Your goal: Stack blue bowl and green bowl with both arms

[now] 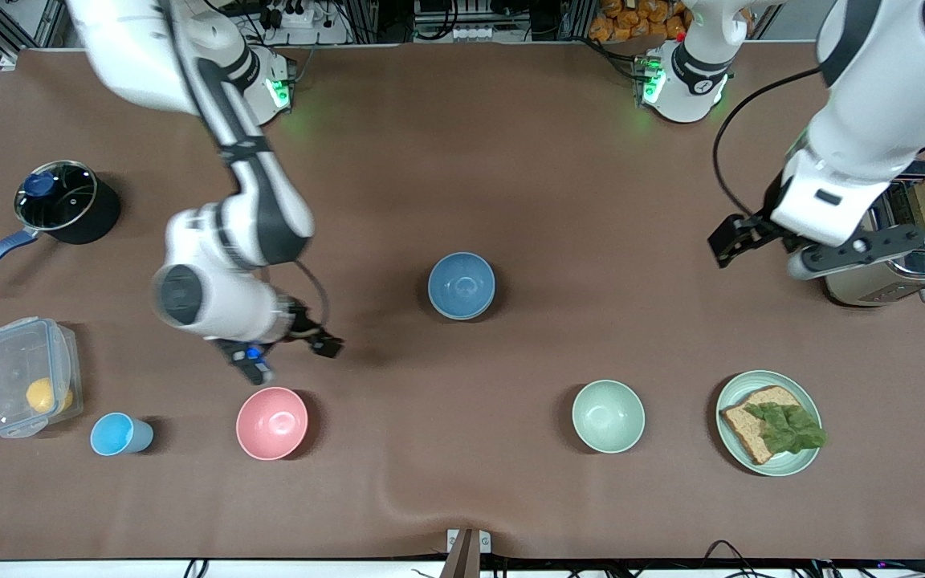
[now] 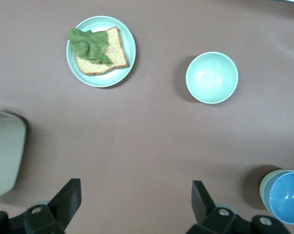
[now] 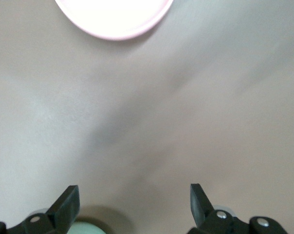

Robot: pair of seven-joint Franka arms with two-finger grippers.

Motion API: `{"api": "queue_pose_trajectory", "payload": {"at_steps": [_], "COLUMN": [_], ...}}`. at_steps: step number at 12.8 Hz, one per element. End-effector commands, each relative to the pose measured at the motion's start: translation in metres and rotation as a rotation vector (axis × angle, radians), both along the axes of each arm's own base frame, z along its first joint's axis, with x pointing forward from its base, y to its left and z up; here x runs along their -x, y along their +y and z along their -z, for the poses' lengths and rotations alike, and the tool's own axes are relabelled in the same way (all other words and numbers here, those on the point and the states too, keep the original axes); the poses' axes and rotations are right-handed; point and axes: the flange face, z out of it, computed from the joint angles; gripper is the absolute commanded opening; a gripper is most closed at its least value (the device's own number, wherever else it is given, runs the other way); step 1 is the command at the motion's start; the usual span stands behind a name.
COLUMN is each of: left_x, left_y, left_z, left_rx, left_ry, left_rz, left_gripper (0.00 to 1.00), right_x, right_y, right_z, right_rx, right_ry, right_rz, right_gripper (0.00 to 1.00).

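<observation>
The blue bowl [image 1: 461, 282] stands mid-table, nested in the green bowl, which shows only as a green rim [image 2: 263, 187] around the blue bowl [image 2: 285, 197] in the left wrist view. My left gripper [image 1: 761, 249] is open and empty, up over the table beside the toaster, well toward the left arm's end from the bowls; its jaws [image 2: 136, 187] frame bare cloth. My right gripper [image 1: 290, 356] is open and empty, over the table beside the pink bowl; its jaws [image 3: 133, 190] frame bare cloth.
A pink bowl [image 1: 271, 423], a light-blue cup [image 1: 120, 434], a clear box [image 1: 26, 387] and a lidded pot [image 1: 63, 201] lie toward the right arm's end. A pale mint bowl [image 1: 608, 416], a bread plate [image 1: 808, 461] and a toaster [image 1: 908, 257] lie toward the left arm's end.
</observation>
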Motion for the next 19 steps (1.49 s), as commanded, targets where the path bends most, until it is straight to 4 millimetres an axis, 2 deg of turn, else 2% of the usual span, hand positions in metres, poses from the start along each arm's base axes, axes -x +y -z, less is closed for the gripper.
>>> {"api": "queue_pose_trajectory", "payload": {"at_steps": [1,3,4,5,7,8,10,13,19], "left_x": [0.017,0.018,0.019,0.020,0.023,0.024,0.025,0.030,0.031], "left_y": [0.005,0.020,0.029,0.035,0.045,0.046,0.050,0.060,0.076], "left_z": [-0.019,-0.022,-0.023,-0.025,-0.035,-0.035,-0.034,-0.041,-0.045], "left_rx": [0.011,-0.009,-0.009,0.011,0.031,0.030,0.027,0.022,0.022], "left_ry": [0.001,0.029,0.038,0.048,0.049,0.057,0.072,0.072,0.075], "left_rz": [0.060,0.160,0.157,0.145,0.156,0.176,0.188,0.232,0.201], "left_gripper": [1.00,1.00,1.00,1.00,1.00,1.00,1.00,1.00,1.00], "right_x": [0.009,0.024,0.032,0.043,0.066,0.074,0.087,0.098,0.098], "right_y": [-0.049,-0.076,-0.100,-0.114,-0.140,-0.158,-0.180,-0.178,-0.194], "right_z": [-0.057,-0.109,-0.136,-0.168,-0.216,-0.227,-0.248,-0.274,-0.283], "right_rx": [-0.058,-0.079,-0.053,-0.003,0.050,0.038,0.066,0.168,0.172], "right_ry": [-0.020,-0.044,-0.067,-0.095,-0.125,-0.119,-0.117,-0.094,-0.103], "right_rz": [-0.176,-0.327,-0.397,-0.484,-0.618,-0.659,-0.709,-0.742,-0.722], "right_gripper": [1.00,1.00,1.00,1.00,1.00,1.00,1.00,1.00,1.00]}}
